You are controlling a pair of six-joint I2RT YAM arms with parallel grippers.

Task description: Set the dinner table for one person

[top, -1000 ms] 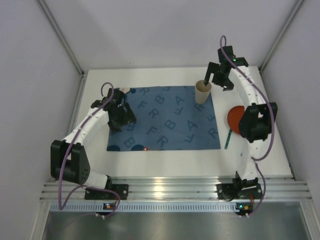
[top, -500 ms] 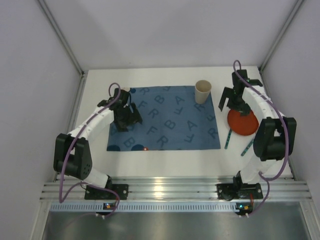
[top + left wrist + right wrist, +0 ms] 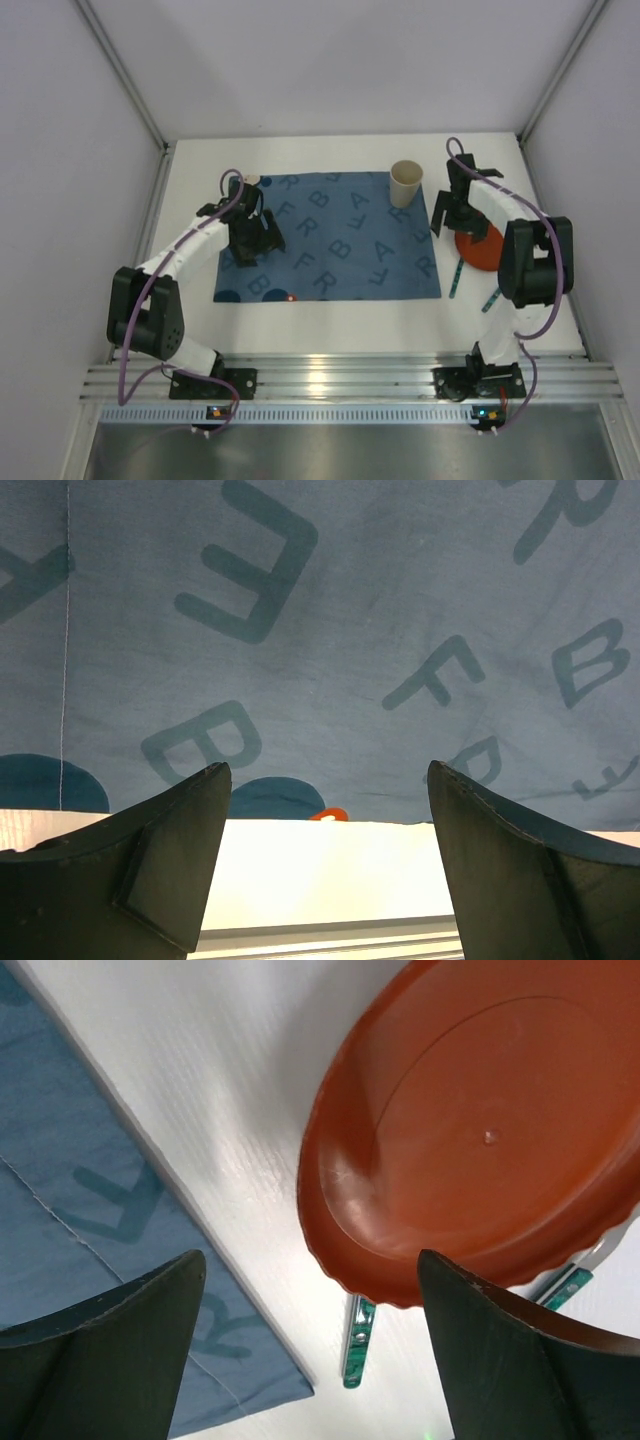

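Right fingers (image 3: 520,1360) spread, moved from cup (image 3: 406,183) to plate (image 3: 480,1130), left fingers (image 3: 150,870) spread

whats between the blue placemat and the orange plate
Mostly bare white tabletop, seen in the right wrist view between placemat and plate; a green utensil handle pokes out from under the plate's rim.

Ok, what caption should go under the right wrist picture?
Open right hand over the dinner table, orange plate on one side, blue letter placemat on the other.
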